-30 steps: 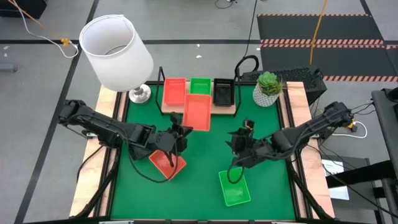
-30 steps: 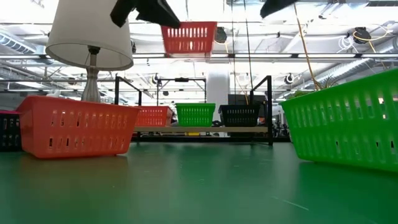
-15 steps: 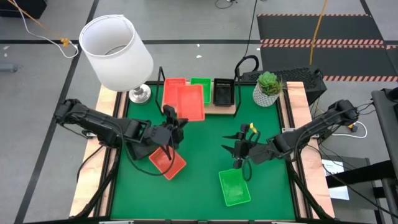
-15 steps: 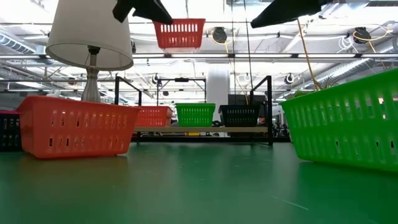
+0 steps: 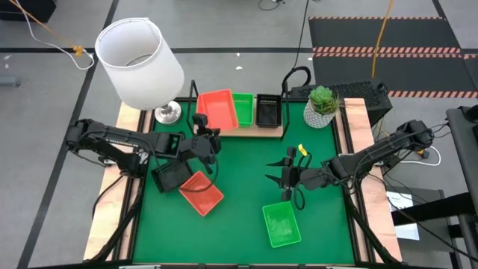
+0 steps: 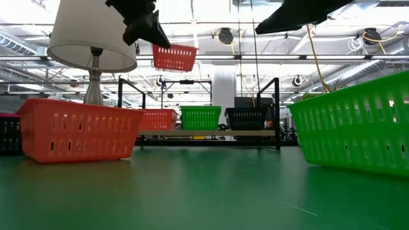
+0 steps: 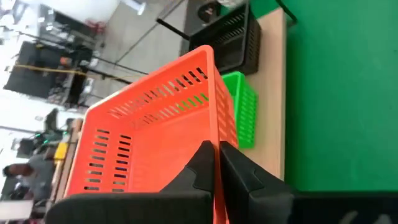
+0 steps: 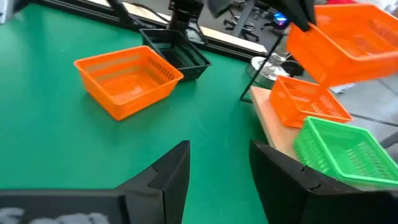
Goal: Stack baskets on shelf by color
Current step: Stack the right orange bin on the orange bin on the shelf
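From above, the left gripper point(image 5: 206, 137) holds an orange basket point(image 5: 217, 109) by its rim over the shelf point(image 5: 250, 131), above the shelf's left end; a green basket point(image 5: 243, 109) and a black one point(image 5: 268, 110) sit beside it. The right gripper point(image 5: 284, 178) hangs wide and empty over the mat.

At table height the basket point(image 6: 173, 58) rides high — clear of the shelf point(image 6: 204, 133).

The left wrist view shows fingers point(image 7: 242, 179) pinched tight on the basket's wall point(image 7: 155, 149).

The right wrist view shows its fingers point(image 8: 168, 171) parted — nothing between them.

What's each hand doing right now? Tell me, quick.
Left hand: shut on the rim of an orange-red basket, held above the shelf.
Right hand: open, empty, over the green mat.
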### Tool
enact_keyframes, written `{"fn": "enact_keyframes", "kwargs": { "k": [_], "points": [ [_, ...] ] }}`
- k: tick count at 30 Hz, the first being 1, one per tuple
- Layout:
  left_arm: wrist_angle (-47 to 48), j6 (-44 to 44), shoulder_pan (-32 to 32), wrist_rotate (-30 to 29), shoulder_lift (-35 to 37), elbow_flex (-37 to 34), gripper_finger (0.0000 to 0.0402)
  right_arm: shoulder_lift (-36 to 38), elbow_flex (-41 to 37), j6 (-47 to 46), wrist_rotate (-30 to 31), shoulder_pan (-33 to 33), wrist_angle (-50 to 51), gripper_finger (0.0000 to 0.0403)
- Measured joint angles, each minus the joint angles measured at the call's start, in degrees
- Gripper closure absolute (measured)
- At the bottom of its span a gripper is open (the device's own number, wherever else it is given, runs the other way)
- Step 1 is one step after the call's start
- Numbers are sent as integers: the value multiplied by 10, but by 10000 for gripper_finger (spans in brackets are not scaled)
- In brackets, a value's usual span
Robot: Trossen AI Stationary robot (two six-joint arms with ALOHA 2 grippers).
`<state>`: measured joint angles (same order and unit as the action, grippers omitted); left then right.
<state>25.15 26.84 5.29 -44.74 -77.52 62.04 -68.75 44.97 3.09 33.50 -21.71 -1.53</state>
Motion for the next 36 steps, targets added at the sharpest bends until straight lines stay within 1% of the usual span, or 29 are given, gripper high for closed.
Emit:
{"fn": "enact_keyframes", "kwargs": {
  "k": [3,6,8,10,13,18,23,26,31,36],
  "points": [
    [7,31,-26,43,0,0,392,0,0,0,-7,0,0,243],
    [9,72,-51,60,0,0,385,0,0,0,-8,-1,4,243],
    [18,85,-69,79,5,0,390,0,0,1,-8,-1,9,243],
    [20,83,-91,113,9,0,394,0,0,1,-8,-1,12,243],
    [32,65,-124,159,16,-1,391,0,0,1,-8,-1,19,243],
    [27,90,-158,186,17,-1,395,0,0,0,-8,-1,33,243],
    [27,101,-201,236,17,-1,391,0,0,-3,-8,-1,39,243],
    [26,117,-214,260,17,-1,395,0,0,-3,-8,-1,40,243],
    [23,137,-243,292,17,-1,391,0,0,-3,-8,-1,43,243],
    [3,131,-260,363,17,-1,395,0,0,-3,-8,-1,50,243]
  ]
}}
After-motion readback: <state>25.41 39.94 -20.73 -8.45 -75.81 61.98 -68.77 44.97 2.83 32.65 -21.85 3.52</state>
